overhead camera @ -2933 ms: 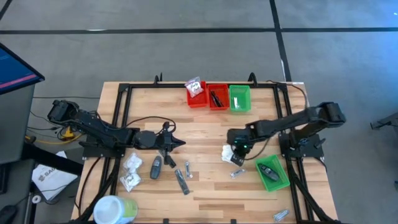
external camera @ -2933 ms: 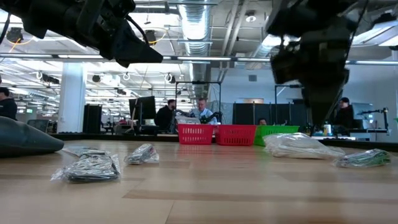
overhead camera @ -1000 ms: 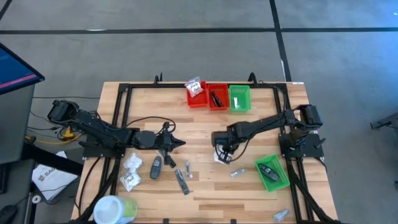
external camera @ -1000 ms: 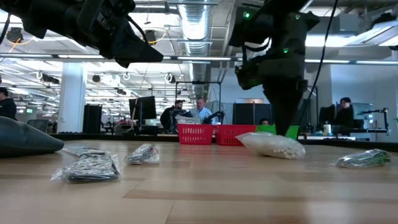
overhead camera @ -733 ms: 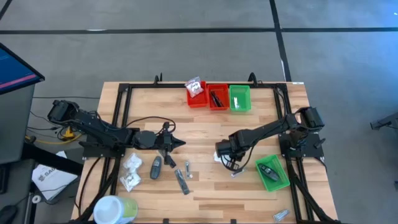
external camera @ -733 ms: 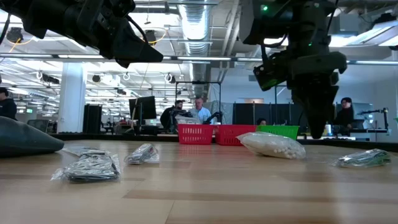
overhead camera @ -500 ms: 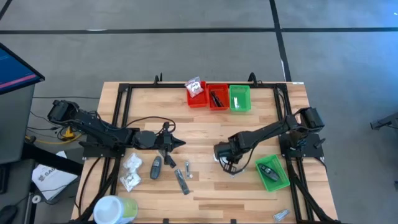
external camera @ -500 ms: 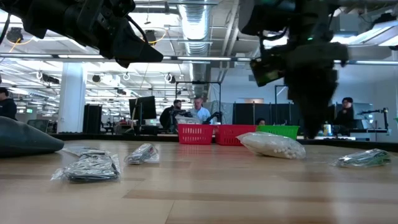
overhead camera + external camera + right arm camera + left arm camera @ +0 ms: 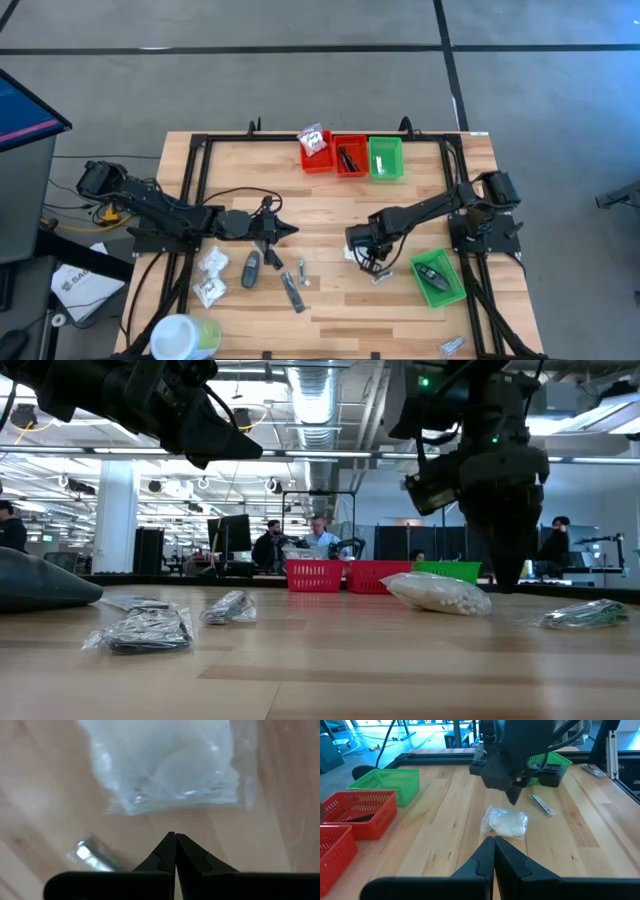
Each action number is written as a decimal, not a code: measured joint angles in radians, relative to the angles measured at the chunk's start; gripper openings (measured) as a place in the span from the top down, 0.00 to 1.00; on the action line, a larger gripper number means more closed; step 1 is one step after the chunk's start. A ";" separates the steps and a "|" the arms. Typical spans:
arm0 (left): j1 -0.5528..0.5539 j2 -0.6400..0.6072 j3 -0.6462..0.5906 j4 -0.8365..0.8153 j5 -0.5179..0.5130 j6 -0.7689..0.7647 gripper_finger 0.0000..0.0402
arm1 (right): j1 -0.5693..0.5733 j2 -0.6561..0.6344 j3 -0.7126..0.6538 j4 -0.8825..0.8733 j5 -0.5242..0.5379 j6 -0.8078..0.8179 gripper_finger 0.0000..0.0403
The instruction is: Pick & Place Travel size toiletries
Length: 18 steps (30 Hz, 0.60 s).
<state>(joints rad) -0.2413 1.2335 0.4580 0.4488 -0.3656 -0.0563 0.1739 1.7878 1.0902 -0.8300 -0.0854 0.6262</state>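
From where I stand, the right hand [image 9: 368,262] hangs low over the middle of the bench [image 9: 330,200], its fingers pressed together and holding nothing, tips pointed down just beside a white crinkly packet [image 9: 437,593] that lies flat on the wood. Its wrist view shows that packet [image 9: 167,765] right ahead of the closed fingertips, with a small silvery sachet [image 9: 92,854] close by. The left hand [image 9: 288,230] waits over the left half of the bench, fingers also shut and empty. More toiletries lie below it: two clear packets [image 9: 211,277], a dark oval [image 9: 251,269] and a slim dark stick [image 9: 291,293]. At the far edge stand two red bins [image 9: 333,155] and a green bin [image 9: 385,158]; another green bin [image 9: 437,277] sits near the right arm's base. People sit at desks in the room beyond.
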 joint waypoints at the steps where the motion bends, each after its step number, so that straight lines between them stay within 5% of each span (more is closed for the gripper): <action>1: 0.000 0.000 0.000 0.000 0.000 0.000 1.00 | -0.009 0.000 -0.010 0.011 -0.006 0.001 1.00; 18: 0.000 0.000 0.000 0.001 0.000 0.000 1.00 | -0.105 0.001 -0.031 0.136 0.094 -0.162 1.00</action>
<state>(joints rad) -0.2413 1.2335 0.4580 0.4496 -0.3656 -0.0563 0.0687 1.7885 1.0588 -0.6944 0.0089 0.4641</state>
